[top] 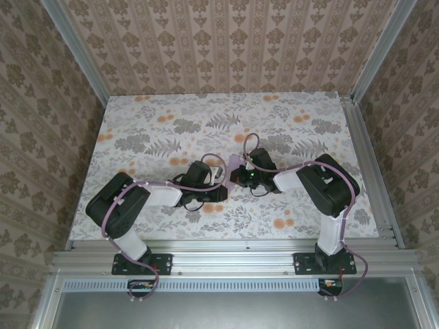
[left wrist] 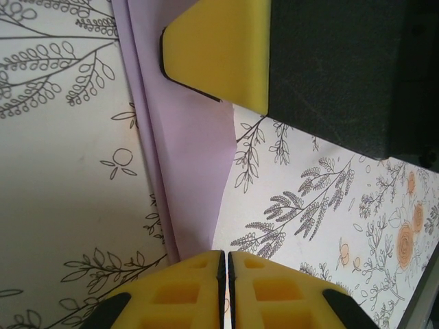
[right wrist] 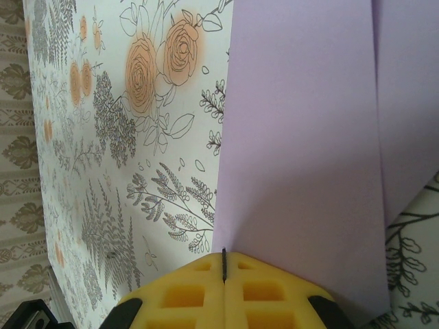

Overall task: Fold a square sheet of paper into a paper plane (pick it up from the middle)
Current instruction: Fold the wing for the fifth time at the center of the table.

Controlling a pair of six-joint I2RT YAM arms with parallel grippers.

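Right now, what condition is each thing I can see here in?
lavender paper: creased lengthwise, partly folded, gripped by the right tool.
left tool: shut, at the paper's narrow tip.
right tool: shut, clamped on the paper's edge.
floral tablecloth: spread flat under the paper.

Damask-patterned walls (top: 226,41) enclose a table under a floral tablecloth (top: 288,116).

Overhead view looks down from behind; both close wrist views share the paper (left wrist: 192,151) (right wrist: 309,171).
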